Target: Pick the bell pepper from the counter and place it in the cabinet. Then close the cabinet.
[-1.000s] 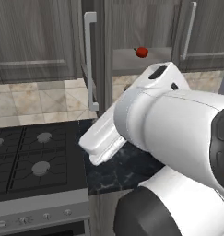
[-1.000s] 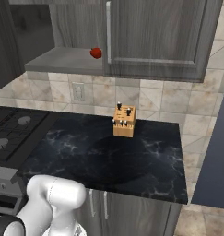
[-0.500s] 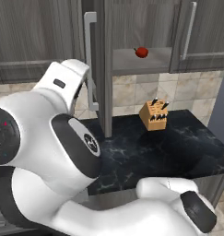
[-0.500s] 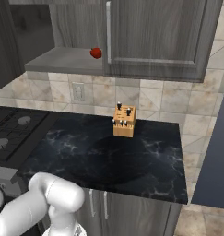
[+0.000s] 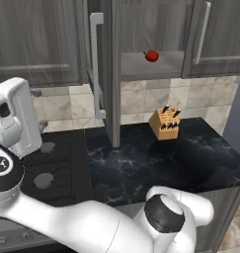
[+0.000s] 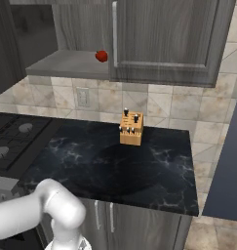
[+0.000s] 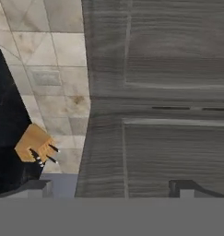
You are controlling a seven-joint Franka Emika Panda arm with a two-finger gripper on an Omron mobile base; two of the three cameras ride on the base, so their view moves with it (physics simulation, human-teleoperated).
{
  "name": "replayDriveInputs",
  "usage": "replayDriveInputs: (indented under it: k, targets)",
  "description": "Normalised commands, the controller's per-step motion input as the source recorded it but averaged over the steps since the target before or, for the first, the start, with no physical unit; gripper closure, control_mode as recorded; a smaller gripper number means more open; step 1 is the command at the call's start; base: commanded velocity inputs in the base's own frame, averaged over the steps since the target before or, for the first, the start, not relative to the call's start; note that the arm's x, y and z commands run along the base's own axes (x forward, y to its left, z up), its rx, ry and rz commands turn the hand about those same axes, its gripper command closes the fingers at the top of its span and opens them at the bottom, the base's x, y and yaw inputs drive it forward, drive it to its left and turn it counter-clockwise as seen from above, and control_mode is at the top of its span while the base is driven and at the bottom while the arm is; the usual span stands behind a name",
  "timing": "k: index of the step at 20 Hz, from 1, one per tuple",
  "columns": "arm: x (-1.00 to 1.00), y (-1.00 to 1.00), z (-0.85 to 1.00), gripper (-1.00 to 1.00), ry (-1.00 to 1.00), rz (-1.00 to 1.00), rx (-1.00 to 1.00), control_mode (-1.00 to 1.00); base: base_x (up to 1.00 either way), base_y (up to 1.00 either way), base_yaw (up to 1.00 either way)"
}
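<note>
I see the bell pepper (image 5: 151,56) resting on the grey shelf (image 5: 141,66) inside the cabinet (image 6: 159,39), near the shelf's front edge. The cabinet's left door (image 5: 105,74) stands swung out, edge-on to me, its silver bar handle (image 5: 96,64) facing left; the right door (image 5: 218,37) is shut. Below, the countertop (image 6: 139,166) carries the knife block (image 6: 131,128), well under the pepper. In the hand view my jaws (image 7: 111,186) are spread wide, gripping nothing, pointed at grey wood-grain panelling with the knife block off to the left.
</note>
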Motion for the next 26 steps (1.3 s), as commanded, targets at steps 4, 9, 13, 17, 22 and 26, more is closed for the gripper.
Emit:
replayDriveInputs:
  k: [4, 9, 13, 17, 22, 26]
  targets:
    - [0.59, 0.05, 0.05, -1.00, 0.00, -0.22, -0.32, -1.00, 0.00, 0.00, 0.00]
    - [0.08, -0.41, 0.19, -1.00, -0.01, -0.11, -0.21, -1.00, 0.00, 0.00, 0.00]
    - [-0.07, -0.93, 0.20, -1.00, 0.00, -0.01, -0.10, -1.00, 0.00, 0.00, 0.00]
    - [0.02, -1.00, 0.07, -1.00, 0.08, 0.00, -0.01, -1.00, 0.00, 0.00, 0.00]
    - [0.15, -1.00, 0.00, -1.00, 0.10, 0.00, 0.00, -1.00, 0.00, 0.00, 0.00]
    - [-0.03, -1.00, 0.04, -1.00, 0.03, 0.00, 0.00, -1.00, 0.00, 0.00, 0.00]
